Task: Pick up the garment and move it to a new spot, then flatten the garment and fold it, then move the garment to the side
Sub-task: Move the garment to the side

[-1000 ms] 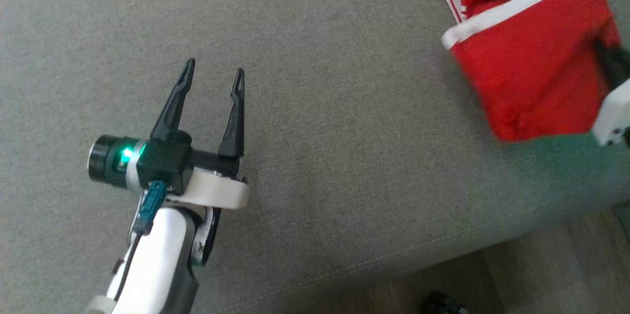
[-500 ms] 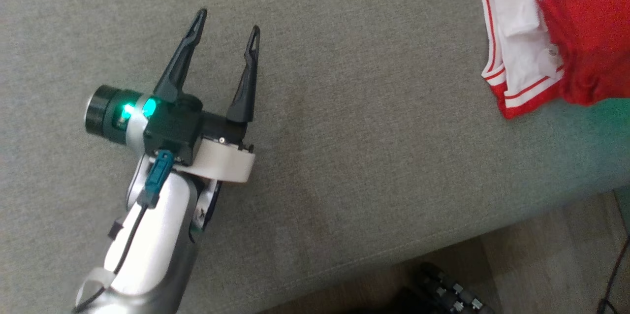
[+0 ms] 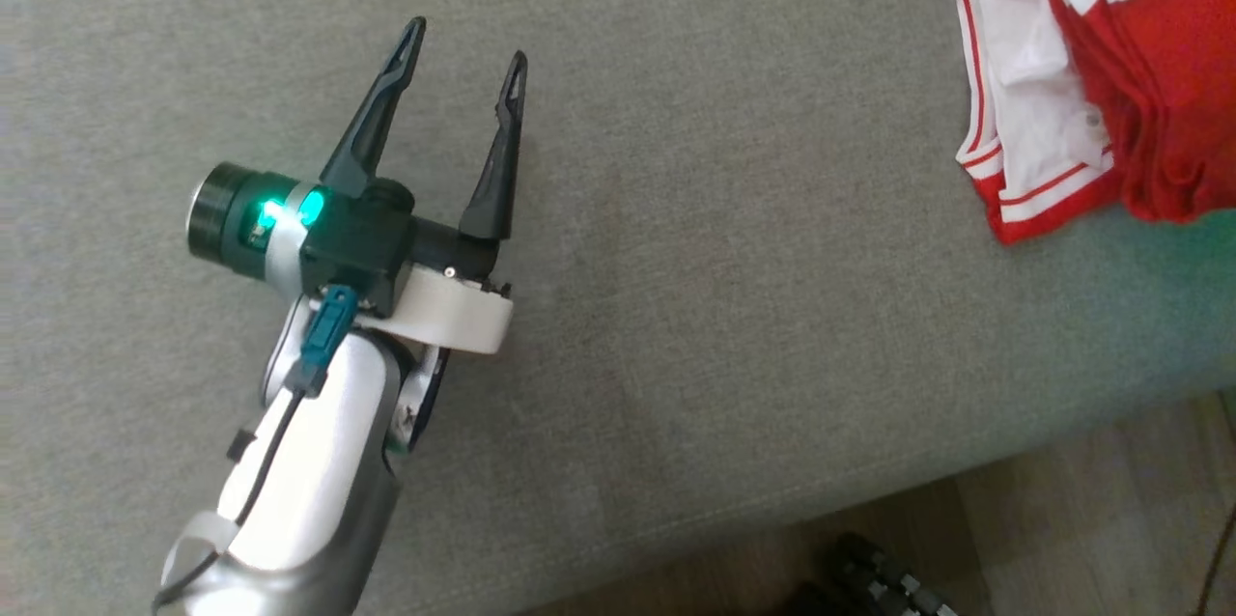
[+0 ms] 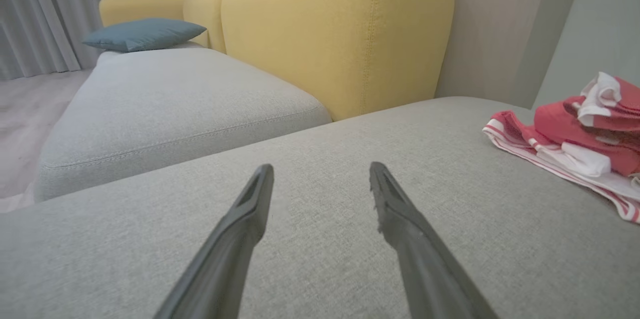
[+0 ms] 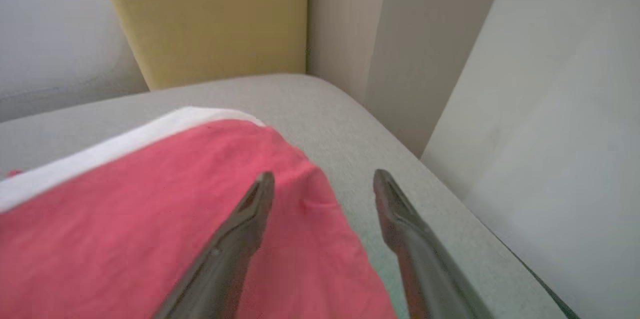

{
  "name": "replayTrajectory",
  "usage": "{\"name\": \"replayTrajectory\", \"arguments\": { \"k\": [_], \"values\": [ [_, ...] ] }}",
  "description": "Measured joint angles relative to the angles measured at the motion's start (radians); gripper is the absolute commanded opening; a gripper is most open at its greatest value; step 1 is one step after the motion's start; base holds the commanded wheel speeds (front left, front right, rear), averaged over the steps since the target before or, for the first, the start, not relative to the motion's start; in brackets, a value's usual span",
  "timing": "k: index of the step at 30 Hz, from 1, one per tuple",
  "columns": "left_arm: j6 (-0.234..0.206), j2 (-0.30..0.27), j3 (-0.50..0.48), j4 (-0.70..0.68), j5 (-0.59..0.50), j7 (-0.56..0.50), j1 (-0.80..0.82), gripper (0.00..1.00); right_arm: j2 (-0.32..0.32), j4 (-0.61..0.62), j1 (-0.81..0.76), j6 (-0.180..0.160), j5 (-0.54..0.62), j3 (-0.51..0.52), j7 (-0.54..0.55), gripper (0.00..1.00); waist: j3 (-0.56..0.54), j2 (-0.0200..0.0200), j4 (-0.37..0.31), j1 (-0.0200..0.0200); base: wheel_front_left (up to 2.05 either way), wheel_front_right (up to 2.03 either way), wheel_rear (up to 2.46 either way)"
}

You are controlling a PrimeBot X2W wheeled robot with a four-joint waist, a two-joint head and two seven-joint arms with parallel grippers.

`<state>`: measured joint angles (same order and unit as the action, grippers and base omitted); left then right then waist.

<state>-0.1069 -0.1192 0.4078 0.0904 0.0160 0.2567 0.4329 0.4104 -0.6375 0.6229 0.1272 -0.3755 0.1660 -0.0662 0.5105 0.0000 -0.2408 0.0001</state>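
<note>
At 2 o'clock from the spread, empty left gripper [image 3: 467, 39], well apart, the crumpled red-and-white garment [image 3: 1159, 114] lies on the grey sofa cushion [image 3: 724, 259], with the right gripper [image 5: 324, 173] spread over its edge, so the right arm is nearer.

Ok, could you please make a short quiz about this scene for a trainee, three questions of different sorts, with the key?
1. True or false: the left gripper holds the garment.
2. The garment lies on: A) the grey cushion, B) a wooden table, C) a metal tray.
3. Fill in: above the garment, the fingers of the right gripper are ___.
Key: 1 false, it is open and empty; 2 A; 3 open.
</note>
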Motion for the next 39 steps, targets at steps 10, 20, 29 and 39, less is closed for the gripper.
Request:
{"name": "replayTrajectory", "arguments": {
  "k": [10,20,29,39],
  "values": [
    [-0.053,0.003,-0.035,-0.017,0.041,0.0,-0.115,1.0,-0.178,0.395,-0.303,0.0,0.1,0.006,-0.081,1.0,-0.115,0.0,0.047,0.0,0.0,0.0,0.0],
    [-0.088,0.008,-0.072,-0.026,0.077,0.0,-0.203,1.0,-0.279,0.641,-0.471,0.0,0.143,-0.087,-0.011,1.0,-0.202,0.0,0.145,-0.0001,0.0,0.0,0.0],
    [-0.113,0.0,-0.134,-0.025,0.112,0.0,-0.304,1.0,-0.305,0.69,-0.541,0.0,0.202,-0.134,0.015,1.0,-0.293,0.0,0.229,-0.0001,0.0,0.0,0.0],
    [-0.095,-0.016,-0.136,-0.006,0.128,0.0,-0.384,1.0,-0.328,0.701,-0.651,0.0,0.221,-0.144,0.055,1.0,-0.387,0.0001,0.247,-0.0001,0.0,0.0,0.0]
  ]
}}
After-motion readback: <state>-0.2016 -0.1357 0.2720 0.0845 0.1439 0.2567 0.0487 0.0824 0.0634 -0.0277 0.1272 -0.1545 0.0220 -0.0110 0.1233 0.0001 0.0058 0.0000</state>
